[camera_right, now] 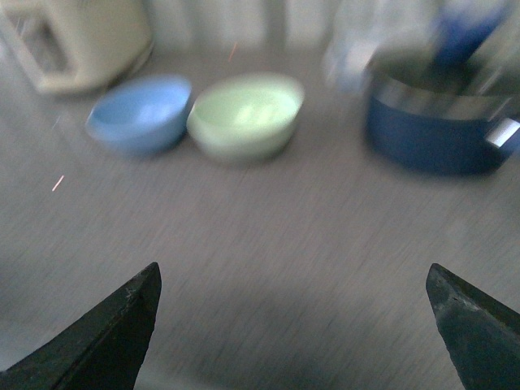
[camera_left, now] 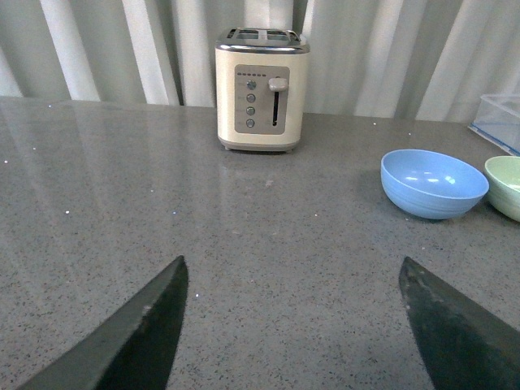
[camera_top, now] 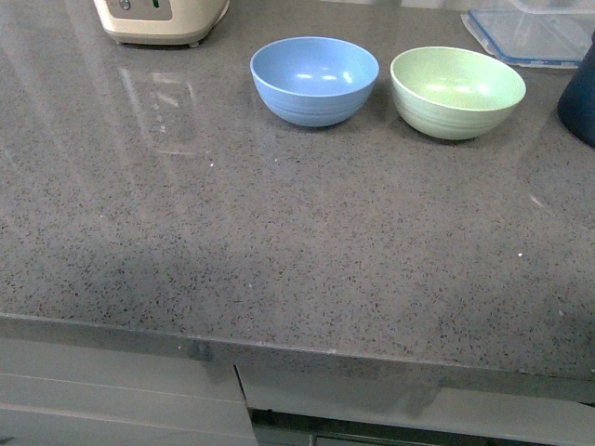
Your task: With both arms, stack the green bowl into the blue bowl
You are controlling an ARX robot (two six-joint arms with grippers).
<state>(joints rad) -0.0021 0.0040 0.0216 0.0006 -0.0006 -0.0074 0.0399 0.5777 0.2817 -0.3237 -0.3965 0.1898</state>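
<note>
Blue bowl (camera_top: 314,79), green bowl (camera_top: 457,91): empty, upright, side by side on counter (camera_top: 279,242). Left tool (camera_left: 291,266), right tool (camera_right: 292,270): wide open, holding nothing. Navy pot (camera_top: 578,102), clear box (camera_top: 525,35) cut off at edge. Right wrist view blurred.

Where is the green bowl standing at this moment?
In the front view the green bowl stands on the counter, back right, between the blue bowl and a dark navy vessel.
</note>
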